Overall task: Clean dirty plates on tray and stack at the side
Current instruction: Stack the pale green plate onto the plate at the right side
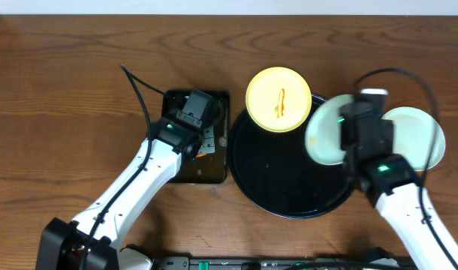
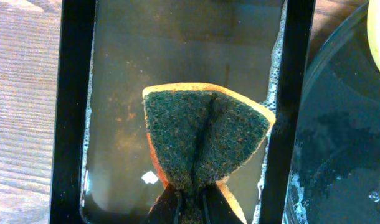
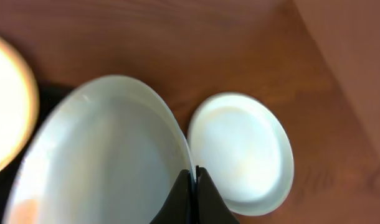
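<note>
three plates: pale yellow plate [image 1: 278, 99], streaked orange, lying across the far rim of the round black tray [image 1: 289, 196], beyond and left of the right pincer [image 3: 193, 182]; pale mint-white plate [image 3: 103, 155] in that pincer; pale blue-white plate [image 3: 240, 152] flat on the desk [image 1: 64, 75] just right of it, off the tray.
right pincer: closed thin on the rim of the mint-white plate, holding it over the round tray's right edge.
left pincer [image 2: 190, 202]: pinched shut on the sponge [image 2: 205, 134], green scouring face folded upward, with the small rectangular tray [image 2: 71, 124] of sudsy water directly beneath it.
step in hand: judged the second plate of three; the plate on the desk looks clean and reads as the start of the stack.
next move calls for: either sponge and held plate brought together over the round tray, or, if that plate is wiped, setting it squarely on the blue-white one; the rim grip is thin, so a level, slow carry. the yellow plate is left to do.
hard to make out: right pincer tips hidden under the wrist from overhead; held plate blurred up close, a faint orange tint at its near-left edge may be sauce or reflection; it is lifted, not resting on the tray; left pincer tips cut off at the picture's bottom.
</note>
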